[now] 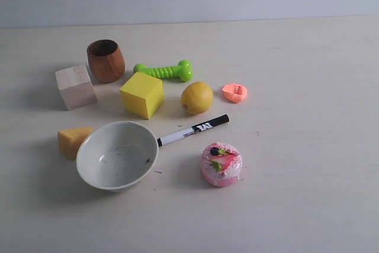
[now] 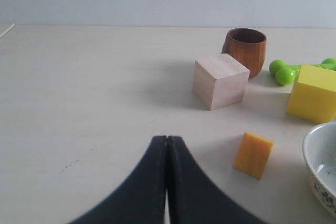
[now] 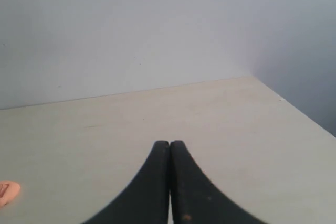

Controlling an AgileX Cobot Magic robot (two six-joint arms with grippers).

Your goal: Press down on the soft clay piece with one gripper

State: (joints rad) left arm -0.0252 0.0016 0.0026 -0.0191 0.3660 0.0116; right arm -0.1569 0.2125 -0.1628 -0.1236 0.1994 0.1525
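On the left side, the black curved fingers (image 2: pixel 142 192) of the left arm's jaws are pressing together tip to tip, clenched on nothing. They are hanging well above the pale tabletop (image 1: pixel 308 146) and pointing across it toward the objects.

Across the tabletop, a pale wooden cube (image 1: pixel 75 86) is sitting farthest left, with a yellow-orange cheese wedge (image 1: pixel 73 141) in front of it. The wedge is lying just beside a white round ceramic bowl (image 1: pixel 117 155). A brown wooden cup (image 1: pixel 106 60) is standing behind, near a yellow cube (image 1: pixel 142 94) and a green bone-shaped toy (image 1: pixel 164 71). A black-and-white marker pen (image 1: pixel 192 130) is lying with its white end at the bowl's rim. Next, a yellow lemon (image 1: pixel 196 97) is resting above the pen, and a pink round cake with red and green toppings (image 1: pixel 221 164) below it.

The small salmon-orange clay piece (image 1: pixel 235 92) is lying dented just right of the lemon, apart from it.

The right arm's black fingers (image 3: pixel 149 192) are likewise clamping shut, empty, aiming over bare tabletop with the clay well off to their side.
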